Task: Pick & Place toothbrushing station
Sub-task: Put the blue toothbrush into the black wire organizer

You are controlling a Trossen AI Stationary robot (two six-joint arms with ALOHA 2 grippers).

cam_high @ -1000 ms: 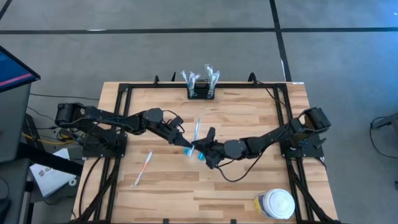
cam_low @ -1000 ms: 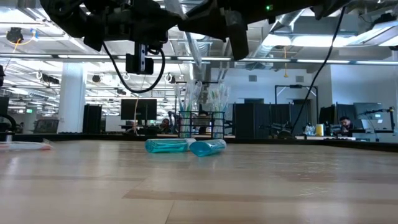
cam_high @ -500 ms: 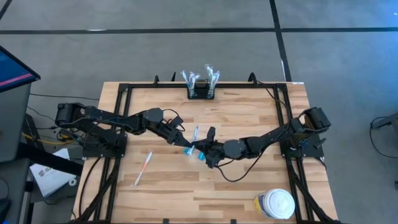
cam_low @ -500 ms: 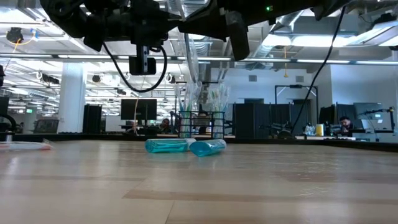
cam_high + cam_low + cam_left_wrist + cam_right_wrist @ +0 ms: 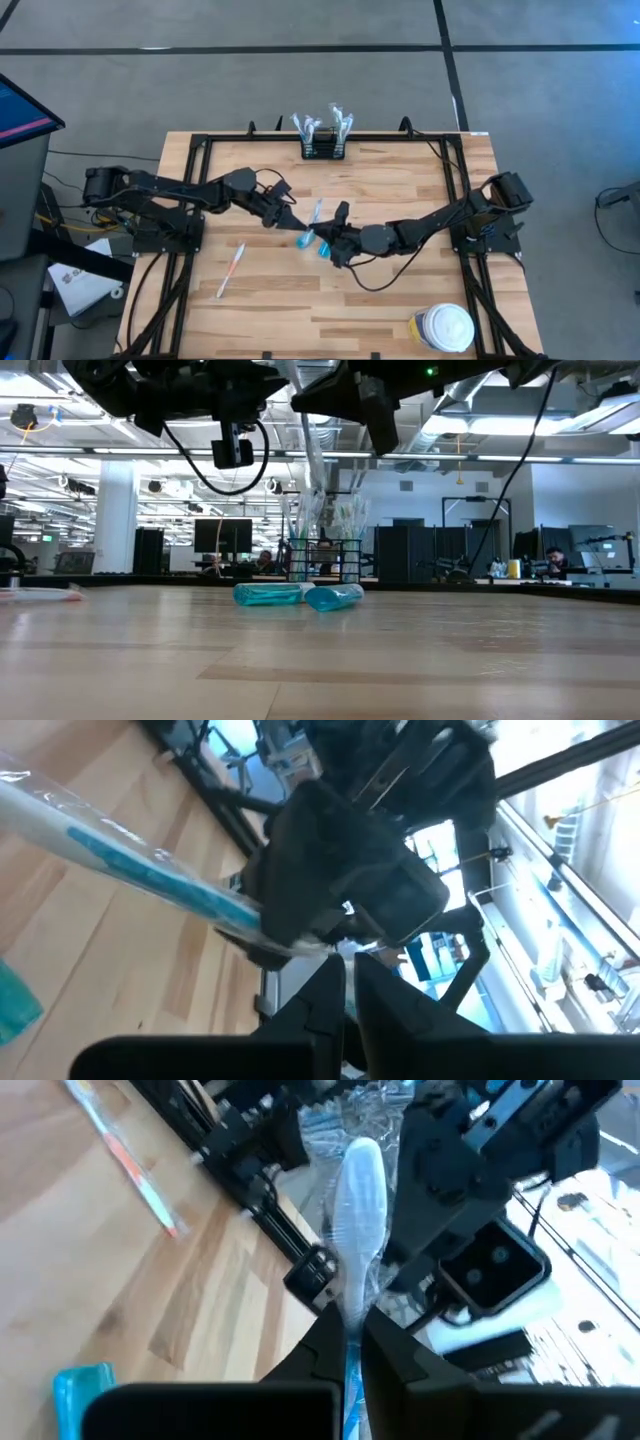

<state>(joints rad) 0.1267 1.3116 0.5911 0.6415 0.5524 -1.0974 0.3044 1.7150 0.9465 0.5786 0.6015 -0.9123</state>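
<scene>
High view: wrapped toothbrush held mid-table, station at the far edge

**Layout.** A loose orange toothbrush (image 5: 232, 270) lies on the table's (image 5: 400, 190) left side. The left gripper (image 5: 291, 219) hangs over the table's middle. Its fingers are nearly together, and nothing shows between them. Just beside it, the right gripper (image 5: 328, 236) is clamped on a wrapped toothbrush (image 5: 316, 212), which juts out past its fingers. Two teal tubes (image 5: 312, 244) lie below both grippers. A white-lidded jar (image 5: 443, 327) stands at the near right corner.

**Hazards.**
- Slip: judging by the wrapper, the grip is on loose film. A quick swing could let the brush rotate or drop onto the tubes.
- Collision: the two grippers are close together. If either moves off carelessly, it could knock the brush out of line.
- Misplacement: the toothbrushing station (image 5: 322, 150) already holds upright wrapped brushes. A tilted approach could snag them or tip the holder.

**Station relative to the fingers.** The station stands at the middle of the far edge, well apart from both grippers. It lies almost straight beyond the held brush.
</scene>
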